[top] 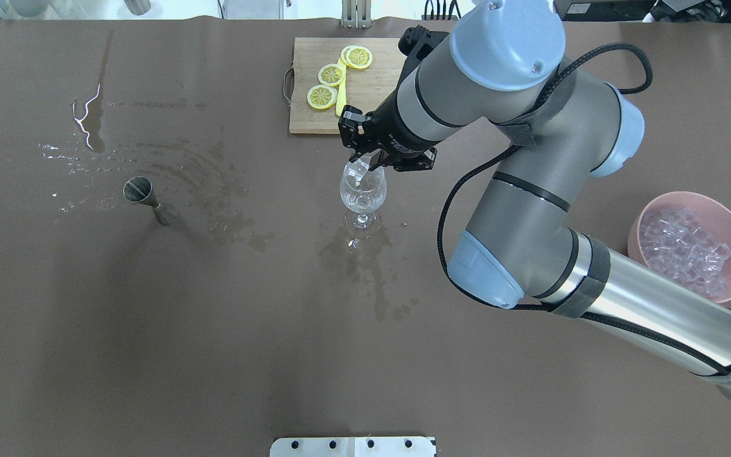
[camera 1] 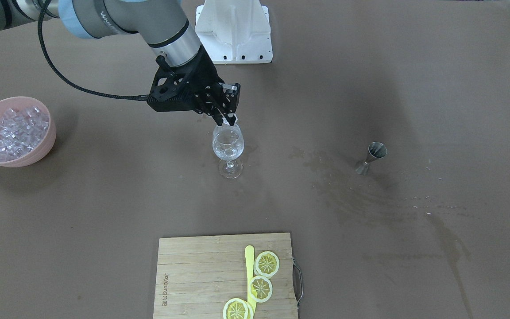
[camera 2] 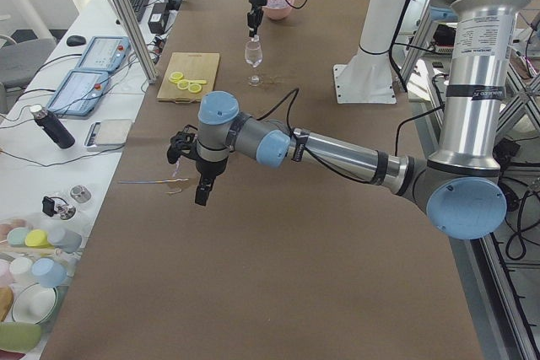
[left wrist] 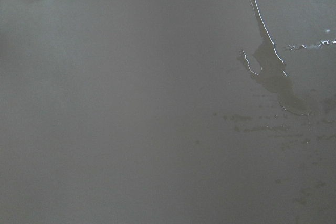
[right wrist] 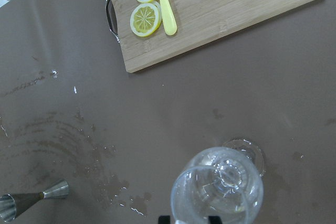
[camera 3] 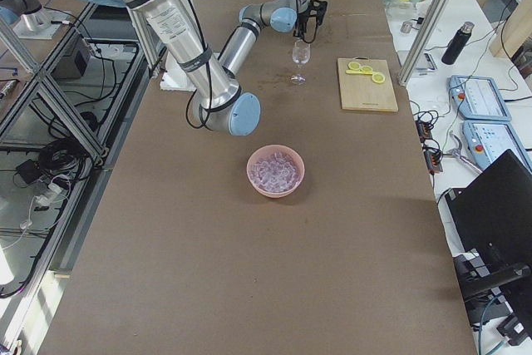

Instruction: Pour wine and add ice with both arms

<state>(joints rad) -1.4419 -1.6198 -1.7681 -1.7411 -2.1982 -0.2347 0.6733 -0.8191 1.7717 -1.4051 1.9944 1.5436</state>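
Over the wine glass (top: 363, 193), my right gripper (top: 364, 166) pinches one ice cube (top: 356, 170). More ice (top: 686, 249) lies heaped in the pink bowl (top: 721, 212) at 3 o'clock; whether my left gripper (camera 2: 201, 198) is open I cannot tell.

**R arm reaching to table centre, L arm low at the far end**

R arm (top: 530, 190) is bent at the elbow, forearm stretched to mid-table, wrist tipped so the R gripper (camera 1: 229, 118) points down. Its fingers are close together w/ a clear ice cube (top: 357, 169) pinched at the tips. L arm (camera 2: 337, 153) runs near-horizontal, low over the table. Its wrist is bent and the L gripper (camera 2: 202, 194) points straight down. Can't tell if the L jaws are apart or closed.
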